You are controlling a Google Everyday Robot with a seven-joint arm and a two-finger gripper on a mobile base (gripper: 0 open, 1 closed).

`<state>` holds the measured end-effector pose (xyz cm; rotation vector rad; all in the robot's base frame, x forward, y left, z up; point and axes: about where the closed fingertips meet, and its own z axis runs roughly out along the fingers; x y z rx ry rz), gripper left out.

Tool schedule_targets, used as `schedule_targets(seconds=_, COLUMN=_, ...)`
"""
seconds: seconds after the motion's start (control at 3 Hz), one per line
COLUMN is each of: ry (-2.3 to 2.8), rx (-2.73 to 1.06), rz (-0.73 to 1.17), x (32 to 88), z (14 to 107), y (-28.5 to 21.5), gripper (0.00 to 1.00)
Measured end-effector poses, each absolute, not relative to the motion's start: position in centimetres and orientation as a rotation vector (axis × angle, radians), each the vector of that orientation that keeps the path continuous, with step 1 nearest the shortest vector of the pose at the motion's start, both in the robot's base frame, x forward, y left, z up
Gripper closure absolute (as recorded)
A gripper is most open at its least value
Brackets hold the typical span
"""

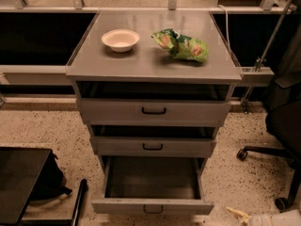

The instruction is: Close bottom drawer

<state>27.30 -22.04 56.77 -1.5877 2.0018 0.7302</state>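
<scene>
The bottom drawer (153,205) of the grey metal cabinet (155,69) is pulled far out toward me, and its inside is empty. Its low flat front has a small dark handle (153,210) in the middle. My gripper (239,215) sits at the bottom right edge of the view, low to the floor. It is to the right of the drawer's front corner and apart from it. Only one pale finger and part of its white body (277,219) show.
The top drawer (154,111) and middle drawer (153,146) each stand slightly out. A white bowl (120,39) and a green snack bag (181,45) lie on the cabinet top. A black office chair (282,126) stands at the right, and a black flat object (19,182) at the bottom left.
</scene>
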Motion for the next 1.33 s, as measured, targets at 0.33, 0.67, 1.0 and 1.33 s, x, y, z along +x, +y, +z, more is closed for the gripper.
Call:
schedule_targets(seconds=0.33, ry=2.087, rx=-1.606, rz=0.641, x=27.0, z=51.0, y=-22.0, gripper=0.0)
schedule_targets(seconds=0.67, ry=2.094, rx=-1.577, rz=0.545, x=28.7, z=50.7, y=-22.8, gripper=0.0)
schedule_targets(seconds=1.0, ry=2.08, rx=-1.565, rz=0.569, x=28.9, z=49.9, y=-23.6, gripper=0.0)
schedule_targets(seconds=1.33, ry=2.016, rx=-1.58, rz=0.636, x=29.9, z=47.4, y=-25.5, gripper=0.0)
